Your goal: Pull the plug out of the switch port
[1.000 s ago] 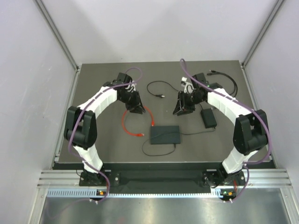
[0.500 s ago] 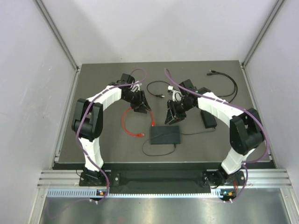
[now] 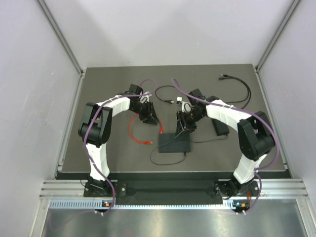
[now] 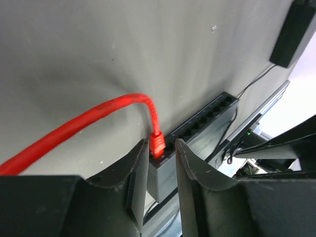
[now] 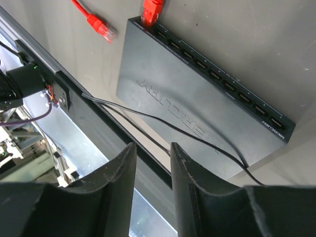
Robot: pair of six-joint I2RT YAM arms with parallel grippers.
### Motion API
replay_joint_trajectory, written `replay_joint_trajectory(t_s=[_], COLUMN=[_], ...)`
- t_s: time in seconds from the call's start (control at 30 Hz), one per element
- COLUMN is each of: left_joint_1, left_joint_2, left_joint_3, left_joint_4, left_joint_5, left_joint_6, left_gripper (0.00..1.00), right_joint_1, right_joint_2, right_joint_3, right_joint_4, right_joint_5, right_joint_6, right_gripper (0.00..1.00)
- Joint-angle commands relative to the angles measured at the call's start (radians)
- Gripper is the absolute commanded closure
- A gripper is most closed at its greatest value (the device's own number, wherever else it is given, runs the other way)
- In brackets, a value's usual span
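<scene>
The switch (image 3: 174,143) is a flat dark grey box lying mid-table, its row of sockets facing the far side. A red plug (image 3: 161,131) on a red cable (image 3: 132,123) sits in its leftmost socket. In the left wrist view the plug (image 4: 157,143) shows between my open fingertips (image 4: 140,160), just beyond them, at the switch's corner (image 4: 197,131). My left gripper (image 3: 151,119) hovers just far-left of the plug. My right gripper (image 3: 181,129) is open and empty over the switch's far edge. The right wrist view shows the switch (image 5: 207,103) and the plug (image 5: 152,11).
The cable's free red plug (image 3: 148,142) lies left of the switch. A black power-adapter brick (image 3: 219,124) lies to the right, its thin black wire running round the switch's near side. Two loose black cables (image 3: 165,94) (image 3: 237,84) lie at the back.
Both arms have swung inward and toward the switch: the left gripper moved right toward the red plug, the right gripper moved left and nearer, over the switch's far edge.
</scene>
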Motion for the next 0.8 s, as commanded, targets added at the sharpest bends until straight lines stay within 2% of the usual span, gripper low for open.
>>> replay_joint_trajectory(t_s=[0.0,0.17,0.37,0.77], left_joint_1=[-0.001,-0.016,-0.026,-0.038], left_joint_2=[-0.04,-0.028,-0.014,-0.006], left_joint_3=[-0.066,-0.095,-0.136,-0.16], left_joint_4=[0.061,0.101,0.231,0.2], left_joint_5=[0.035,0.053,0.142,0.104], left_joint_6=[0.027,0.012,-0.026,0.001], left_gripper=[0.67,0.68,0.69,0.68], right_joint_1=[0.011,0.012,0.014,0.021], right_joint_2=[0.001,0.012,0.027,0.038], right_joint_3=[-0.02,-0.042,-0.034,-0.049], right_joint_4=[0.032,0.055,0.058,0.072], right_joint_5=[-0.02,-0.027,-0.033,-0.033], right_joint_6=[-0.015,-0.004,-0.006,-0.003], right_gripper=[0.66,0.66,0.67,0.68])
